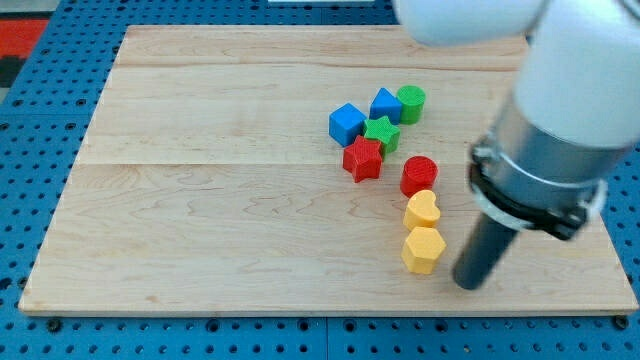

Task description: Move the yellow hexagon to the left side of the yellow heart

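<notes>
The yellow hexagon [423,250] lies near the board's bottom edge, right of centre. The yellow heart [422,210] sits just above it, touching or nearly touching. My tip [468,283] rests on the board just to the right of the hexagon and slightly below it, a small gap apart. The rod rises up and to the right into the arm's grey and white body.
A red cylinder [419,175] sits just above the heart. Further up is a cluster: red star [363,159], green star [381,132], blue cube [347,123], a second blue block [386,104] and green cylinder [411,103]. The wooden board [200,200] ends just below the hexagon.
</notes>
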Robot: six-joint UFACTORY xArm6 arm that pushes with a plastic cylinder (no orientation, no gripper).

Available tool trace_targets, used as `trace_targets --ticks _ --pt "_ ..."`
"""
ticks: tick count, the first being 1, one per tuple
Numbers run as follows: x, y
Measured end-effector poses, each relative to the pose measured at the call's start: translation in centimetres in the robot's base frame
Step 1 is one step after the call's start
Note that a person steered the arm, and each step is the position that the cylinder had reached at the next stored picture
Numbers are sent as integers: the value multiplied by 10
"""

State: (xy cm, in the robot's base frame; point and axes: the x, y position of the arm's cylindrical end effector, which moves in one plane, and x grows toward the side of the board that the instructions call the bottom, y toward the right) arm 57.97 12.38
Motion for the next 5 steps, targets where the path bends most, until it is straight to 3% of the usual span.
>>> trace_targets --ticks 2,4,5 --pt "30 -29" --pt "-43 -43" --pt "-59 -22"
